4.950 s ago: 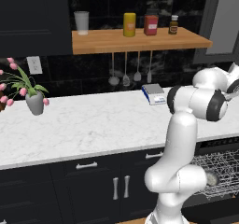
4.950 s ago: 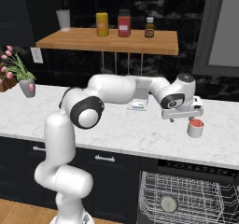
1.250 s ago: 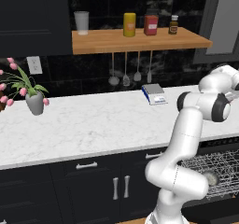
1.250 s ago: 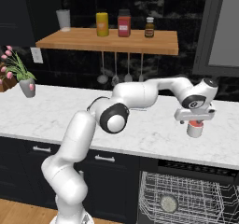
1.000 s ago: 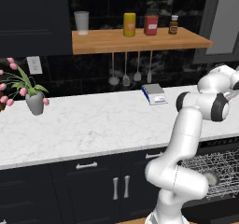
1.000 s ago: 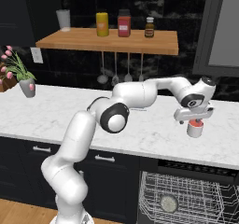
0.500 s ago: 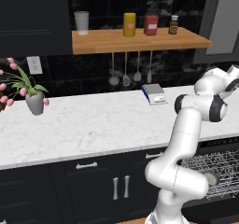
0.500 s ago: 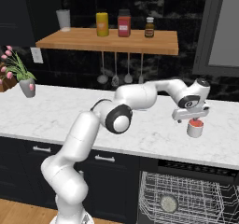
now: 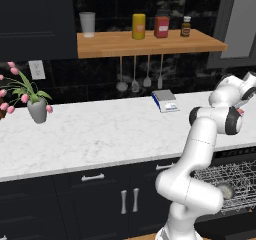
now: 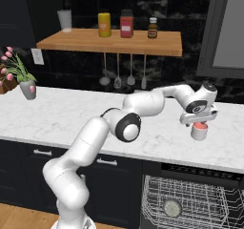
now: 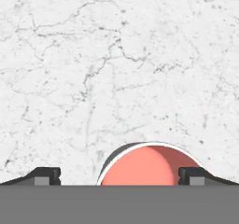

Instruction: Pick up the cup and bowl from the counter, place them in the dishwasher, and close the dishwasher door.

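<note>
1. The fingers [image 11: 119, 175] stand spread wide, one tip over the cup's mouth and one outside it, gripping nothing.
2. The cup [image 10: 199, 130] stands upright, its red-lined mouth facing up, on the white marble tabletop [image 10: 71, 116] near the right end.
3. Below it, the dishwasher [image 10: 190, 203] shows its wire racks.
4. A wooden wall shelf [image 10: 114, 42] carries jars; a potted flower [image 9: 36, 106] sits far left.

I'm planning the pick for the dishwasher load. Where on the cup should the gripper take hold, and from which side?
Come straight down from above. The cup stands upright on the counter with its round mouth facing up, and the open gripper hangs just over it. A likely good hold is across the upper wall, one finger on each side; its sides look clear of other things.
</note>
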Robot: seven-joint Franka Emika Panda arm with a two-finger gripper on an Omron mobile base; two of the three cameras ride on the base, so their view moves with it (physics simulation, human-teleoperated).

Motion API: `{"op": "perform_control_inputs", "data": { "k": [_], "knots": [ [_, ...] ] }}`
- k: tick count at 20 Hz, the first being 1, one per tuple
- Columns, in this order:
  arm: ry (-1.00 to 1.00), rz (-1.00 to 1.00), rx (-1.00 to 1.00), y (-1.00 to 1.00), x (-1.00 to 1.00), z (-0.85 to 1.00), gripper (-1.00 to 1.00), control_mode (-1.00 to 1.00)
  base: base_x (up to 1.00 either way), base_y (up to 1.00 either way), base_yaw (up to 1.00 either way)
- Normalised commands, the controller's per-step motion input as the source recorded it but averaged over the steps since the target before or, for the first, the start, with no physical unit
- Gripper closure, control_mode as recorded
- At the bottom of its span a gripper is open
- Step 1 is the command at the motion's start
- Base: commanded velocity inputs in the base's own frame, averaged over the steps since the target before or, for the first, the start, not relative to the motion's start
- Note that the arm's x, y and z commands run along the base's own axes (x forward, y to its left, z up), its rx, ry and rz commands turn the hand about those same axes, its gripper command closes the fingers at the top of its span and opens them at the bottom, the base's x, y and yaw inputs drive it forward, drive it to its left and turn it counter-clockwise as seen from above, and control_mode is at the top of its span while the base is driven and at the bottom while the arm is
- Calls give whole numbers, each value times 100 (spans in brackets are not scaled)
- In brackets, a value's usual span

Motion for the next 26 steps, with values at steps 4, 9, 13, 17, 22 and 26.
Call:
{"op": "perform_control_inputs", "data": {
  "k": [4, 9, 13, 17, 22, 26],
  "knots": [
    [0, 0, 0, -11, 0, -6, -100, -100, 0, 0, 0],
    [0, 0, -3, 0, -32, -50, -100, -100, 0, 0, 0],
    [5, 0, -10, 0, -88, -89, -100, -100, 0, 0, 0],
    [10, -2, -17, 28, -90, -98, 100, -100, 0, 0, 0],
    [-2, -1, -3, 42, -44, -49, 100, -100, 0, 0, 0],
    [-13, -2, 4, 39, -82, -16, 100, -100, 0, 0, 0]
  ]
}}
